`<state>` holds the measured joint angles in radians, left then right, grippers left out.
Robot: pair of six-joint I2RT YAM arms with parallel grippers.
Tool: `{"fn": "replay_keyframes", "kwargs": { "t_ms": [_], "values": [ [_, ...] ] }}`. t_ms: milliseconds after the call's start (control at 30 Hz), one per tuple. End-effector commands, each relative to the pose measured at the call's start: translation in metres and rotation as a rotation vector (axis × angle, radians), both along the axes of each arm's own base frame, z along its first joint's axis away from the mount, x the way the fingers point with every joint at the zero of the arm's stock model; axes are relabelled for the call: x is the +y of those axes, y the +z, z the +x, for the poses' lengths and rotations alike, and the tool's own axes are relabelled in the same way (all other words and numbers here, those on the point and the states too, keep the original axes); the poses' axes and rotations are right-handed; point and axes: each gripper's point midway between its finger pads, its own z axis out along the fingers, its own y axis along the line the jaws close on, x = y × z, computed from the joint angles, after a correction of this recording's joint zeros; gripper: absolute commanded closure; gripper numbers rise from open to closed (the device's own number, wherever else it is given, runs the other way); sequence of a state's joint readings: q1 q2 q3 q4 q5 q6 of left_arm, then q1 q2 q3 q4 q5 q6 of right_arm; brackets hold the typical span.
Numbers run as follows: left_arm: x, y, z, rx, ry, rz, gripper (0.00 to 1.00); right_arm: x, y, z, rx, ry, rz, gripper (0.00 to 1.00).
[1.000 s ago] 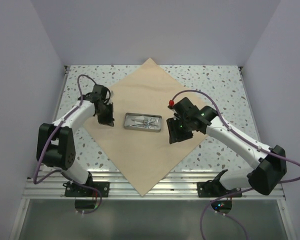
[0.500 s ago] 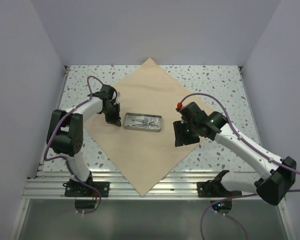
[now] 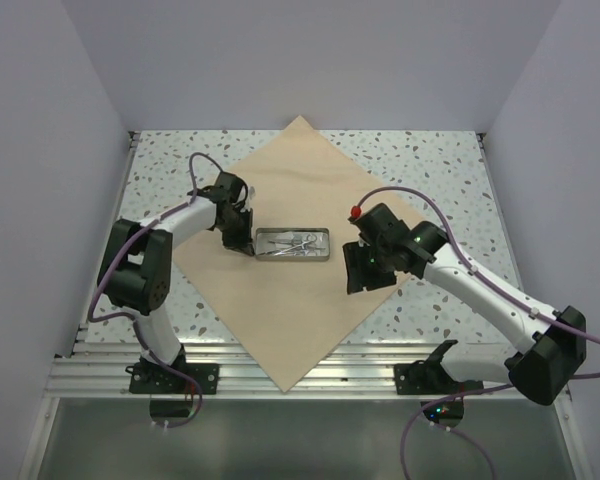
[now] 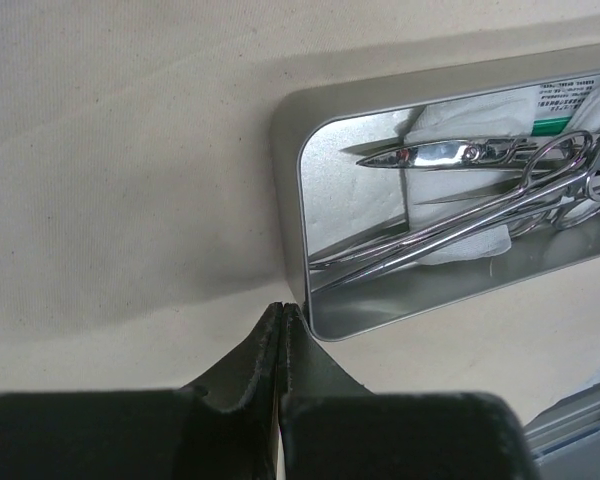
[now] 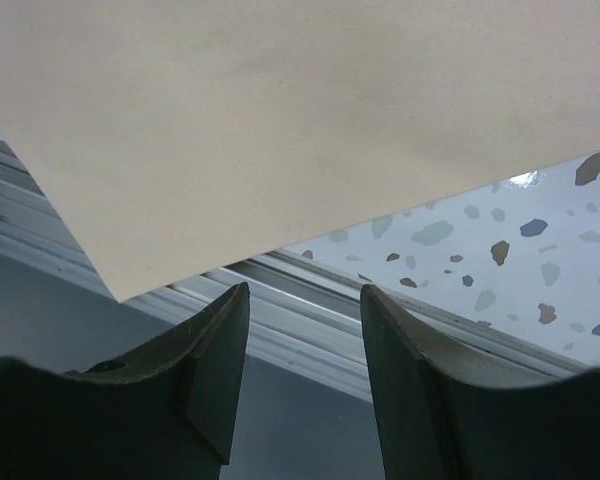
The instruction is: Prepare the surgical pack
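The surgical pack's wrap is a big beige-tan square sheet point(image 3: 290, 300) lying flat as a diamond on the speckled table. A small shiny metal tray point(image 3: 292, 244) with scissors and forceps sits on its middle. My left gripper point(image 3: 244, 243) is shut and empty, its tips touching the tray's left end; the left wrist view shows the shut tips point(image 4: 281, 308) at the tray's corner point(image 4: 320, 310). My right gripper point(image 3: 355, 275) is open and empty above the sheet's right side; the right wrist view shows the sheet's near corner point(image 5: 280, 130) to the left of the open jaws point(image 5: 305, 295).
The speckled table point(image 3: 440, 170) runs around the sheet. An aluminium rail point(image 3: 380, 365) lines the near edge, with the sheet's front corner hanging over it. White walls close in the left, right and back.
My left gripper has moved right across the sheet to the tray's left end, and the tray has shifted slightly right. My right gripper has drawn a little right and toward the near edge.
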<state>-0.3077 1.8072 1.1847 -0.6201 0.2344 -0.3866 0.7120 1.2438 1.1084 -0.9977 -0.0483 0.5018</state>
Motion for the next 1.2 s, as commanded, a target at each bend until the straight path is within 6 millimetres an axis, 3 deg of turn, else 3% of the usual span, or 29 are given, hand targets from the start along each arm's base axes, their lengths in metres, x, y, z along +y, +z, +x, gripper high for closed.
{"fn": "replay_keyframes", "kwargs": {
  "t_ms": [0, 33, 133, 167, 233, 367, 567, 600, 700, 767, 833, 1167],
  "values": [
    [0.005, 0.011, 0.014, -0.055, 0.038, 0.003, 1.00, 0.013, -0.001, 0.002, 0.009, 0.021, 0.057, 0.47],
    [0.011, 0.010, 0.016, -0.056, 0.053, 0.022, 1.00, 0.017, -0.003, -0.001, 0.024, 0.042, 0.068, 0.43],
    [0.031, 0.019, 0.022, -0.087, 0.108, 0.065, 0.86, 0.022, -0.016, -0.007, 0.052, 0.093, 0.059, 0.33],
    [0.039, 0.027, 0.025, -0.112, 0.136, 0.070, 0.77, 0.028, -0.018, -0.012, 0.053, 0.136, 0.057, 0.30],
    [0.047, 0.034, 0.026, -0.134, 0.161, 0.080, 0.71, 0.036, -0.024, -0.021, 0.055, 0.202, 0.024, 0.26],
    [0.053, 0.055, 0.021, -0.162, 0.173, 0.053, 0.69, 0.062, -0.029, -0.039, 0.049, 0.368, -0.008, 0.22],
    [0.048, 0.088, 0.002, -0.196, 0.188, -0.011, 0.65, 0.114, -0.051, -0.090, 0.065, 0.637, -0.033, 0.15],
    [0.049, 0.098, -0.001, -0.222, 0.195, -0.022, 0.64, 0.122, -0.054, -0.105, 0.066, 0.699, -0.036, 0.16],
    [0.057, 0.101, -0.011, -0.228, 0.267, -0.013, 0.66, 0.146, -0.063, -0.128, 0.064, 0.805, -0.042, 0.21],
    [0.065, 0.092, -0.020, -0.207, 0.327, 0.008, 0.68, 0.158, -0.078, -0.140, 0.086, 0.843, -0.050, 0.31],
    [0.072, 0.086, -0.029, -0.191, 0.373, 0.021, 0.68, 0.168, -0.085, -0.155, 0.091, 0.879, -0.042, 0.35],
    [0.075, 0.083, -0.046, -0.186, 0.386, 0.008, 0.69, 0.184, -0.115, -0.200, 0.084, 0.965, -0.080, 0.49]
  ]
}}
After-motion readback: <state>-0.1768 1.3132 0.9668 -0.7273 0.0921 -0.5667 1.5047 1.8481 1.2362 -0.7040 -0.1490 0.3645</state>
